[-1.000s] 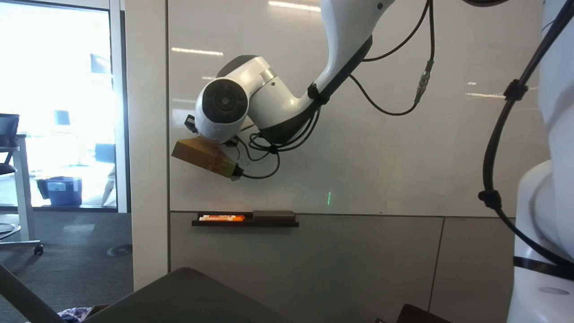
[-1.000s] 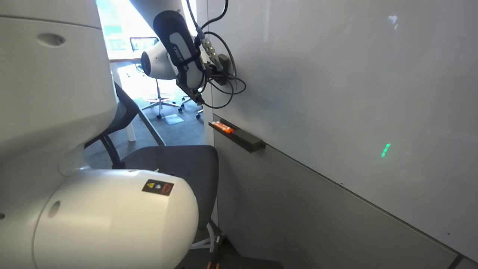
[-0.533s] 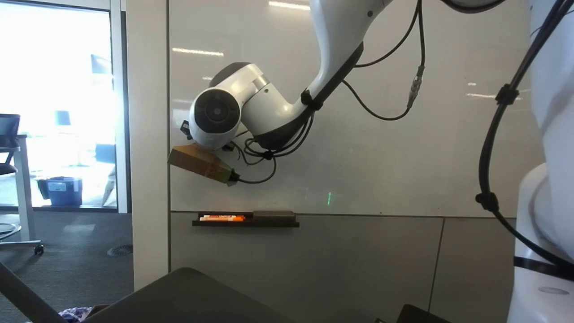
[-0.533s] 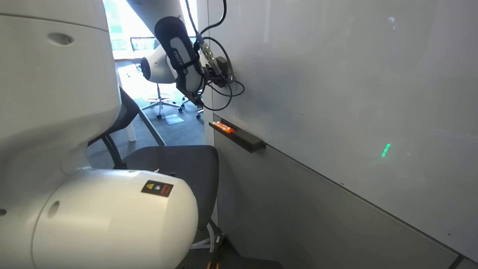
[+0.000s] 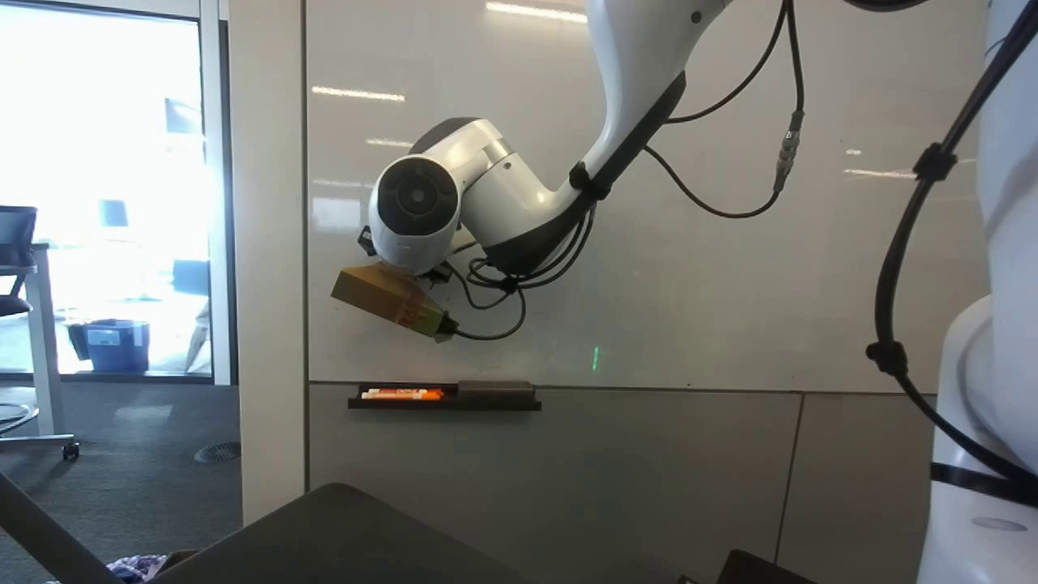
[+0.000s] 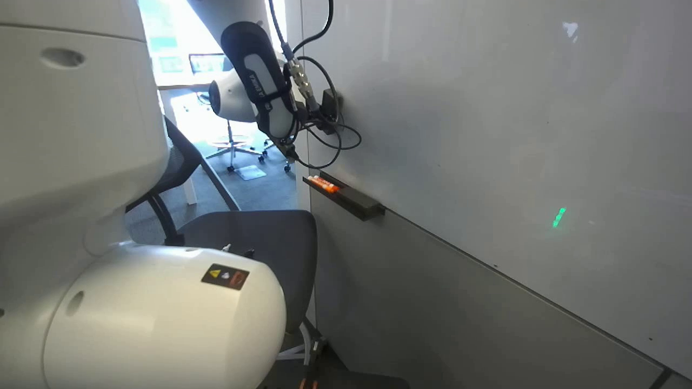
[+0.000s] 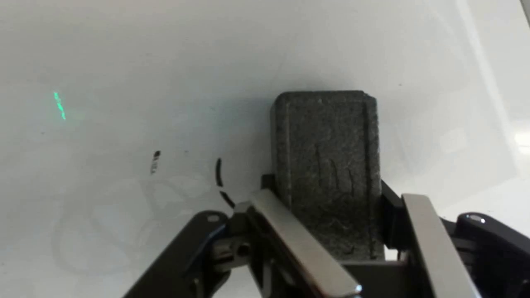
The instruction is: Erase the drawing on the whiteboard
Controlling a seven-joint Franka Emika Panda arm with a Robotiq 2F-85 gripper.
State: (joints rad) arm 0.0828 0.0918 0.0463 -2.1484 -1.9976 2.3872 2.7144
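The glossy whiteboard [image 5: 689,308] fills the wall in both exterior views [image 6: 486,135] and the wrist view [image 7: 165,54]. A short green stroke [image 5: 595,358] is low on it, also in the wrist view [image 7: 59,105]. The wrist view shows a small black mark [image 7: 155,161] and a broken black curve [image 7: 219,171] left of my gripper. My gripper [image 7: 329,194] is shut on a dark grey eraser [image 7: 325,145], its flat back towards the camera. The eraser is at the board; I cannot tell if it touches. The wrist and cables mostly hide the gripper in an exterior view [image 6: 316,116].
A black tray [image 5: 442,405] below the board holds orange markers [image 5: 401,394] and a dark block [image 5: 495,389]. A dark grey panel [image 5: 608,462] lies below. A chair [image 6: 248,232] stands near the tray. Cables [image 5: 486,337] hang from the wrist.
The wrist and gripper first moved left and down, then back right along the board, ending a little lower and further right than at first. The green stroke looks the same.
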